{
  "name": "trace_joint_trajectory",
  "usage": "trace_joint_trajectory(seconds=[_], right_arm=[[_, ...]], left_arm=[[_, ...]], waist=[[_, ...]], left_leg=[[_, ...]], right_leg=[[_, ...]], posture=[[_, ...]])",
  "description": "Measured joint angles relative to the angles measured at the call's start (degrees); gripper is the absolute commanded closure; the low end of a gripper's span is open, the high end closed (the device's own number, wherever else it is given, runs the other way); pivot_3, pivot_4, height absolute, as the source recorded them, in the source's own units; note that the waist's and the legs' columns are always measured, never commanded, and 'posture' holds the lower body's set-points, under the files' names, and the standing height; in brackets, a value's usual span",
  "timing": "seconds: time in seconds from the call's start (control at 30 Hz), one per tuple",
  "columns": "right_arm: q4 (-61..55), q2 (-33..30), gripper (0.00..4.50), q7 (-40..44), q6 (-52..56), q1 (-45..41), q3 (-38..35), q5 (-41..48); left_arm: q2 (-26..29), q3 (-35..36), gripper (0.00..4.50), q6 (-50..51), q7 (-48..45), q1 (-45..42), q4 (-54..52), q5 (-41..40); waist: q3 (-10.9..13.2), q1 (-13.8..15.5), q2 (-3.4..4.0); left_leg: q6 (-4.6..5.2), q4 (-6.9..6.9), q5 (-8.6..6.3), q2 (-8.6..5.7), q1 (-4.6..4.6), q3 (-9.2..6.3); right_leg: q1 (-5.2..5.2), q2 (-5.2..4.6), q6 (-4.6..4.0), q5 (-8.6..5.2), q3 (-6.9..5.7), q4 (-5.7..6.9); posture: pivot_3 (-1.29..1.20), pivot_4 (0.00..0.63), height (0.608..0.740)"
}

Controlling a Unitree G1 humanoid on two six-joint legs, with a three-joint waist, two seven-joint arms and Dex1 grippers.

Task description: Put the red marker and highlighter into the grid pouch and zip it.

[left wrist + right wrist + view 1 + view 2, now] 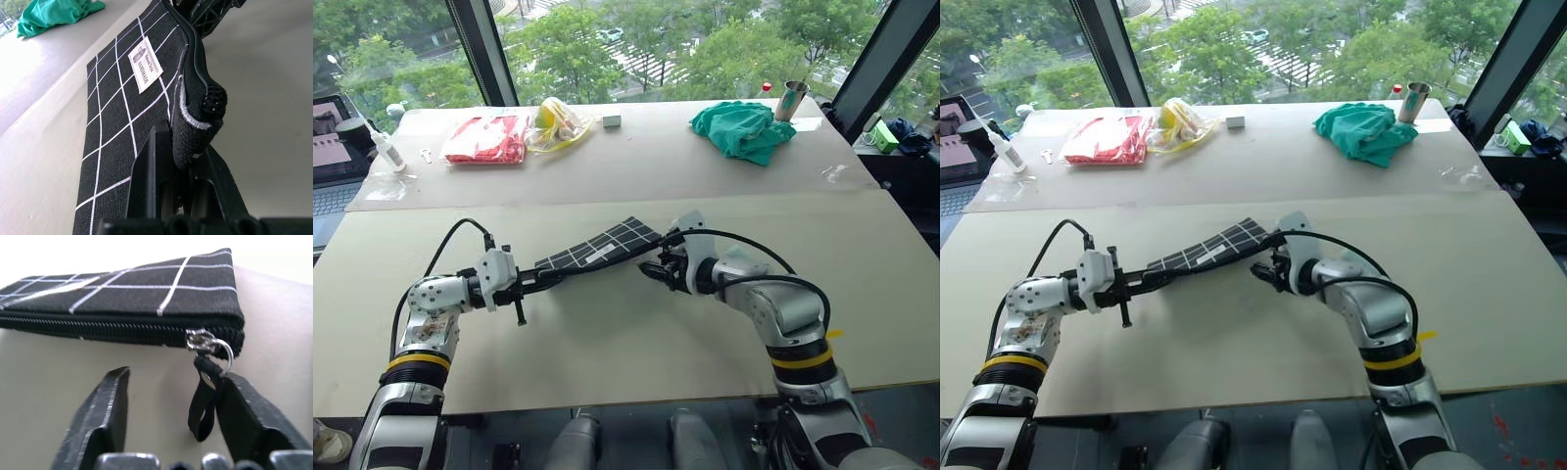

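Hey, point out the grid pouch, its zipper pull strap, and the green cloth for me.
grid pouch [117, 122]: left wrist view, on its gridded fabric face.
zipper pull strap [201, 404]: right wrist view, on the hanging black loop.
green cloth [742, 129]: left eye view, on its crumpled middle.

Left gripper [540, 279] clamped, arm reaching right; right gripper [171, 396] on the right, fingers parted, pointing left and slightly down

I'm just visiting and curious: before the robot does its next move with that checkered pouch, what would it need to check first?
1. Left pincer clamped on one end of the pouch: ok.
2. Pouch lifted off the table: ok.
3. Zipper strap hanging between the right pincer's fingers: ok.
4. Right pincer shut on the strap: not ok, a gap remains.
5. Zipper shut: looks so in the right wrist view.
6. Marker and highlighter inside: cannot tell.
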Motion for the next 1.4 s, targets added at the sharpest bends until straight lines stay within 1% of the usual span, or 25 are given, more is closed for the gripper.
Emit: trace_joint_trajectory(seconds=[0.03,0.1,0.13,0.27,0.33,0.4,0.43,0.53,0.67,0.7,0.87,1.0,1.13,1.2,1.23,1.3,1.33,1.37,1.4], right_arm=[[-0.1,-0.9,3.36,1.0,0.0,0.0,0.5,0.2],[-0.6,-2.0,3.97,1.7,0.0,0.0,1.2,0.2],[-1.0,-2.7,4.41,2.2,0.0,0.0,1.9,0.2],[-1.2,-5.1,4.41,4.2,-0.2,0.0,4.8,-0.3],[-2.6,-8.6,4.41,6.7,-0.3,-0.9,9.2,-1.1],[-3.1,-10.0,4.41,8.4,-0.7,-2.4,12.1,-2.2],[-3.2,-9.9,4.41,8.5,-0.8,-2.7,12.5,-2.4],[-1.0,-10.2,4.41,10.6,-3.5,-6.6,18.3,-5.6],[2.9,-7.5,4.41,13.0,-5.9,-11.0,21.9,-7.6],[3.0,-7.1,4.41,14.3,-6.2,-11.9,22.4,-7.6],[3.9,-6.7,4.41,20.7,-8.7,-14.5,24.4,-7.1],[8.9,-2.6,4.41,23.5,-8.7,-15.5,20.9,-4.1],[11.9,0.2,4.41,24.6,-8.8,-17.1,19.0,-3.8],[13.6,1.4,3.82,24.7,-9.4,-17.1,19.1,-4.3],[14.4,1.8,3.65,24.7,-9.9,-17.1,19.3,-4.4],[15.2,2.9,2.96,25.0,-11.1,-16.6,19.6,-4.4],[15.2,2.9,2.52,25.5,-11.2,-16.2,19.5,-4.2],[14.6,2.7,2.31,26.1,-11.2,-15.7,19.5,-4.1],[13.2,2.0,1.96,26.9,-11.2,-14.9,19.4,-3.4]], left_arm=[[-0.2,0.0,4.5,0.0,0.2,0.2,-0.2,0.1],[-0.3,0.0,4.5,0.0,0.4,0.4,-0.2,0.4],[-0.3,0.0,4.5,0.0,0.4,0.5,-0.2,0.7],[-0.4,0.0,4.5,0.0,0.7,0.5,-0.3,0.8],[-0.5,0.0,4.5,0.0,0.7,0.5,-0.3,0.8],[-0.6,0.0,4.5,0.0,0.7,0.5,-0.3,0.9],[-0.6,0.0,4.5,0.0,0.7,0.5,-0.3,0.9],[-0.8,0.0,4.5,0.0,0.7,0.4,-0.3,1.0],[-0.9,0.0,4.5,0.0,0.7,0.2,-0.2,1.0],[-1.0,0.0,4.5,0.0,0.7,0.2,-0.2,1.0],[-1.3,0.0,4.5,0.0,0.6,-0.1,-0.2,1.0],[-1.5,0.0,4.5,0.0,0.5,-0.1,-0.2,1.0],[-1.6,0.0,4.5,0.7,0.2,-0.1,-0.2,1.0],[-1.6,0.0,4.5,1.0,0.2,-0.1,-0.2,1.0],[-1.7,0.0,4.5,1.0,0.3,-0.2,-0.2,1.0],[-1.9,0.0,4.5,1.1,0.5,-0.2,-0.4,1.0],[-2.0,0.0,4.5,1.1,0.6,-0.2,-0.5,1.0],[-2.0,0.0,4.5,1.1,0.7,-0.1,-0.8,1.0],[-2.1,0.0,4.5,1.2,0.8,-0.1,-1.1,1.0]], waist=[[0.0,0.0,0.0],[0.0,0.0,0.0],[0.0,0.0,0.0],[0.0,0.0,0.0],[0.0,0.0,0.0],[0.0,0.0,0.0],[0.0,0.0,0.0],[0.0,-0.1,0.0],[0.0,-0.1,0.0],[0.0,-0.1,0.0],[0.0,0.1,0.0],[0.0,-0.1,0.0],[0.0,-0.1,0.0],[0.0,-0.1,0.0],[0.0,-0.1,0.0],[0.0,-0.1,0.0],[0.0,-0.1,0.0],[0.0,-0.1,0.0],[0.0,0.1,0.0]], left_leg=[[0.0,0.0,0.0,0.0,0.0,0.0],[0.0,0.0,0.0,0.0,0.0,0.0],[0.0,0.0,0.0,0.0,0.0,0.0],[0.01,0.0,0.0,0.0,0.0,0.0],[0.01,0.0,0.0,0.0,0.0,0.0],[0.01,0.0,-0.01,0.01,0.0,0.01],[0.01,-0.01,-0.01,0.02,0.0,0.0],[0.0,0.0,0.0,0.01,0.0,0.01],[-0.07,0.0,0.04,0.01,-0.01,0.0],[-0.25,0.0,0.14,0.02,-0.02,0.0],[-0.24,0.0,0.14,0.0,-0.03,-0.01],[-0.26,0.0,0.15,0.02,-0.03,-0.01],[-0.31,-0.01,0.18,0.02,-0.02,-0.02],[-0.32,-0.01,0.19,0.02,-0.02,-0.01],[-0.32,-0.01,0.18,0.02,-0.02,-0.02],[-0.33,-0.01,0.19,0.02,-0.03,-0.02],[-0.33,-0.01,0.19,0.02,-0.03,-0.02],[-0.34,-0.01,0.19,0.01,-0.05,-0.03],[-0.33,0.0,0.19,-0.01,-0.07,-0.05]], right_leg=[[0.0,0.0,0.0,0.0,0.0,-0.01],[0.0,0.0,0.0,0.0,0.0,-0.02],[0.0,0.0,0.0,0.0,-0.01,-0.02],[0.0,0.0,0.0,0.0,-0.01,-0.08],[0.0,0.0,0.0,0.0,-0.01,-0.12],[0.0,0.0,0.0,0.0,-0.02,-0.37],[0.0,0.01,0.0,0.0,-0.02,-0.37],[0.0,0.01,0.0,0.0,-0.02,-0.36],[-0.01,0.01,0.0,0.0,-0.02,-0.37],[-0.01,0.01,0.0,0.0,-0.02,-0.38],[0.02,0.0,0.0,0.0,-0.03,-0.42],[0.0,0.01,0.0,0.0,-0.03,-0.39],[-0.02,0.01,-0.01,0.0,-0.02,-0.38],[-0.03,0.0,-0.01,0.0,-0.02,-0.36],[-0.03,0.0,-0.01,0.0,-0.02,-0.36],[-0.03,0.0,-0.01,0.0,-0.02,-0.36],[-0.03,0.0,-0.01,0.0,-0.02,-0.35],[-0.03,0.0,-0.01,0.0,-0.02,-0.36],[-0.03,-0.02,-0.01,0.01,-0.02,-0.36]], posture=[[0.0,0.15,0.74],[0.0,0.15,0.74],[0.0,0.15,0.74],[0.0,0.15,0.74],[0.0,0.15,0.74],[0.0,0.15,0.74],[0.0,0.15,0.74],[0.0,0.15,0.74],[0.0,0.15,0.74],[0.0,0.15,0.74],[0.0,0.15,0.74],[0.0,0.15,0.74],[0.0,0.15,0.74],[0.0,0.15,0.74],[0.0,0.15,0.74],[0.0,0.15,0.74],[0.0,0.15,0.74],[0.0,0.15,0.74],[0.0,0.15,0.74]])
